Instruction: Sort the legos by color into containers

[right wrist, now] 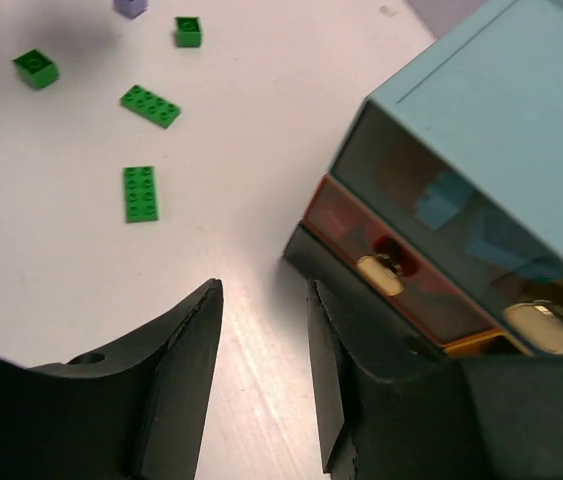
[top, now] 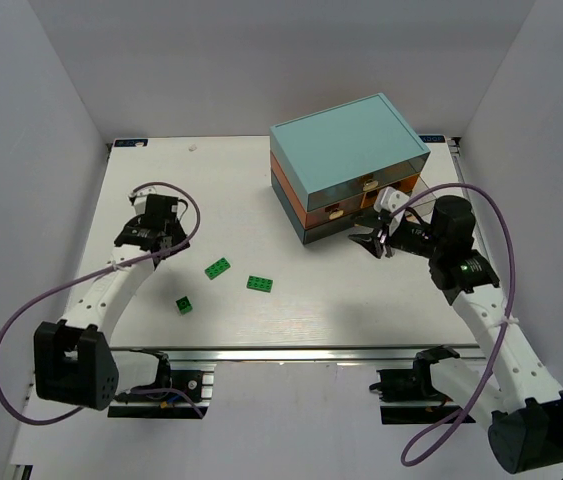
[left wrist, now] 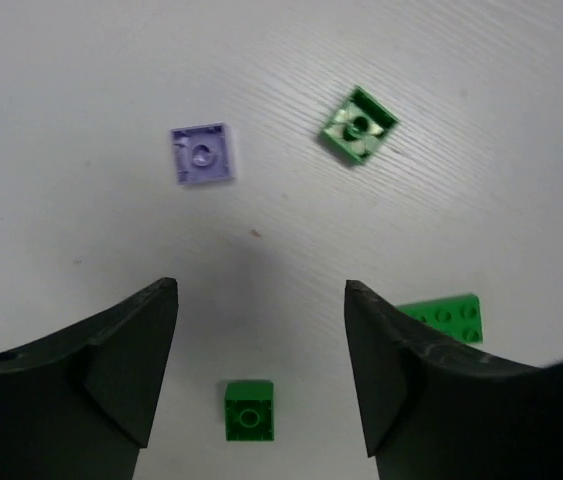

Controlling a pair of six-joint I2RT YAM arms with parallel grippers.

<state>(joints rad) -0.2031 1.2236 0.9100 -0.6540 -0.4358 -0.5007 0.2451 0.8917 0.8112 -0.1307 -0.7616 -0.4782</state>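
4 studded green legos (right wrist: 140, 193), 1 square lilac lego (left wrist: 201, 155), 1 boxy chest (top: 346, 140); left gripper (left wrist: 261, 295) and right gripper (right wrist: 264, 290) both parted, empty.

You cannot find the lilac brick (left wrist: 202, 155) in the top view, because the left gripper (top: 156, 240) sits over that spot. At the lower right of the left wrist view, a finger (left wrist: 411, 400) hides one end of the long green brick (left wrist: 446, 318). The tilted green brick (left wrist: 359, 124) at upper centre is too blurred for you to count its studs.

In the right wrist view the chest (right wrist: 501, 110) runs off the top and right edges. Most of its lowest drawer (right wrist: 306, 250) lies behind the right gripper's finger (right wrist: 361, 400). Dim shapes behind the tinted drawer fronts (right wrist: 431, 200) cannot be told apart. At upper left there, the top edge cuts the lilac brick.
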